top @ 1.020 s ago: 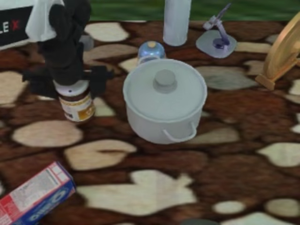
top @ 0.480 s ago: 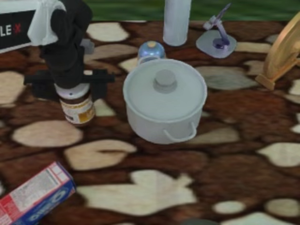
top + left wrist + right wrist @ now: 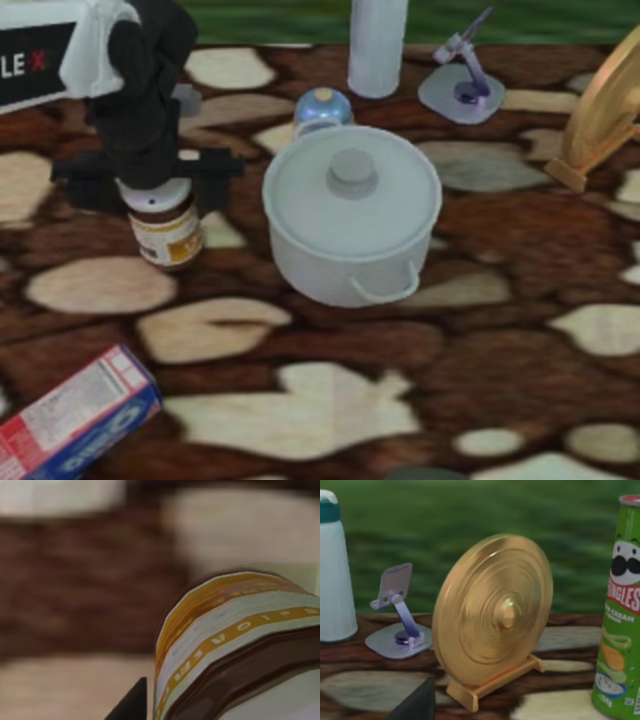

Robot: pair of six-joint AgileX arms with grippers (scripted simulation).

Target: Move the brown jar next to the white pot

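Gold disc (image 3: 495,615) on stand — green can (image 3: 619,610) beside.

tall white cylinder (image 3: 377,45) upright, far centre | small blue bottle (image 3: 322,108) with tan cap just before it | purple phone stand (image 3: 462,85) far right of centre | gold disc on stand (image 3: 492,617) far right edge | green chip can (image 3: 619,610) standing beside disc | red-blue-white box (image 3: 75,418) lying near left corner

Top cam: overhead, looking down on the table (image 3: 330,350), far edge at frame top. Left wrist cam: very close on the brown jar (image 3: 240,645), also seen from above at table left (image 3: 165,228). Right wrist cam: low, near-level, facing the far-right corner; shares gold disc (image 3: 492,617) (image 3: 605,105), phone stand (image 3: 397,615) (image 3: 462,75).
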